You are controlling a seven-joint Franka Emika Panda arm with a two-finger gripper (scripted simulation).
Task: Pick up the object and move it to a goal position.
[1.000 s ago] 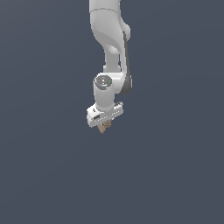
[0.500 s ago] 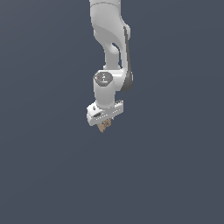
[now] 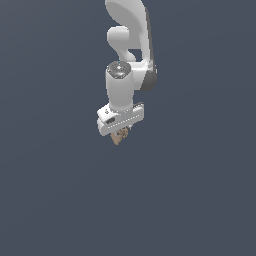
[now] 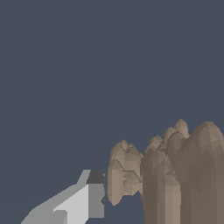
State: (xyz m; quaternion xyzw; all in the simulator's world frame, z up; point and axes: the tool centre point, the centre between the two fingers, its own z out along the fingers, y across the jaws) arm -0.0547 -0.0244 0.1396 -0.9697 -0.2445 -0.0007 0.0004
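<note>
currently the object [image 3: 119,136] is held clenched between the fingers of the gripper [image 3: 120,134], directly beneath the white hand and clear of any surface. its ridged lobes [image 4: 175,175] are pressed against one fingertip [image 4: 95,194]. no goal marker is seen, so the direction of carry cannot be told.
</note>
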